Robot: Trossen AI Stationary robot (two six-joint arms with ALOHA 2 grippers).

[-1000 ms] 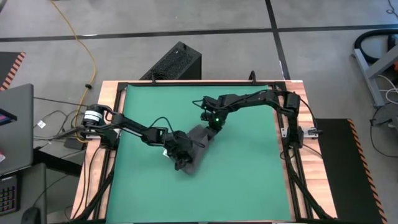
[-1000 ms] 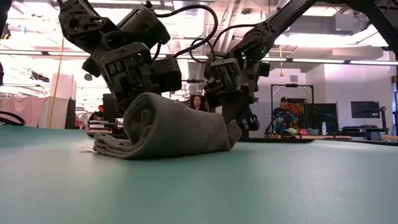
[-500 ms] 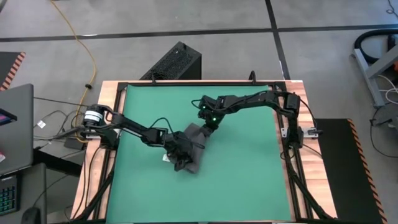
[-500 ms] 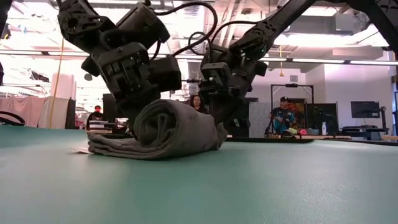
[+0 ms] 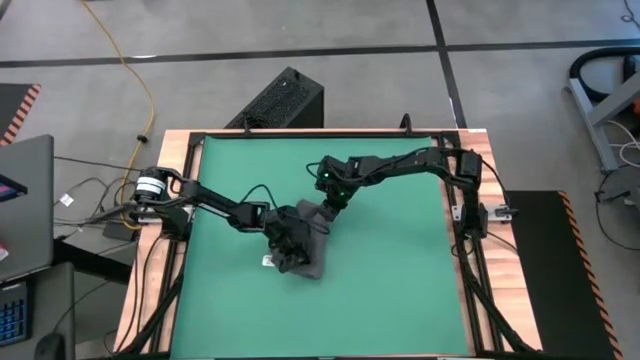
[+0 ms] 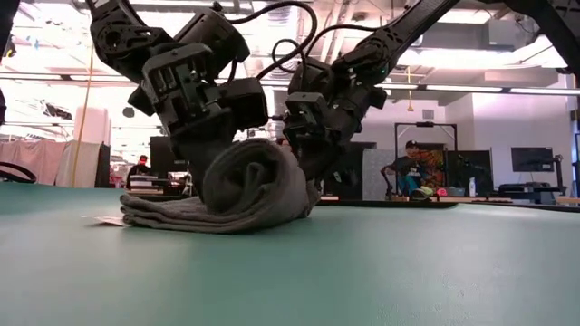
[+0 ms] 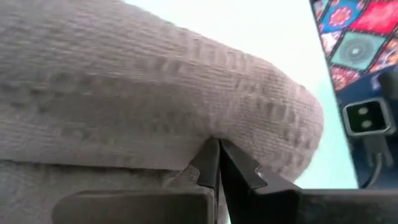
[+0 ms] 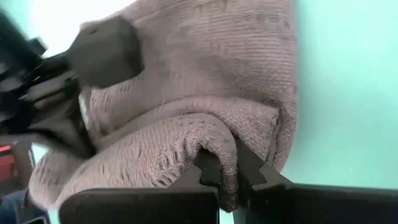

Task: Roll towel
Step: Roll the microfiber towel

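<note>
The dark grey towel (image 5: 306, 243) lies mid-mat, partly rolled. Its thick roll (image 6: 254, 181) stands on a flat remainder (image 6: 159, 213), which rests on the green mat (image 5: 400, 260). A small white tag (image 6: 101, 219) sticks out at the flat end. My left gripper (image 5: 286, 250) is at the roll's near-left side, and my right gripper (image 5: 326, 204) at its far-right end. Both are shut on the towel. In the right wrist view the left gripper (image 8: 99, 53) shows dark beyond the roll. My left gripper has its shut fingertips (image 7: 211, 163) in the crease under the roll's bulge (image 7: 214, 134), where the cloth puckers into them. How many layers it pinches, I cannot tell. It comes slanting down from the table's left. My right gripper pinches a folded edge of the roll's end (image 8: 217, 146) between its two fingers, and the cloth runs down between them. It comes slanting down from the table's far right. The roll rests on the towel's flat part.
The mat has bare room on all sides of the towel, inside a wooden frame (image 5: 170, 290). A black box (image 5: 280, 100) stands beyond the far edge and a laptop (image 5: 25, 200) off the left. People (image 6: 408, 172) are in the room behind.
Both grippers have tipped over with the roll, and the right one has gone toward the table's left. The rolled part has turned over farther onto the flat part and stands taller and narrower. The flat end with the tag has stayed on the mat.
</note>
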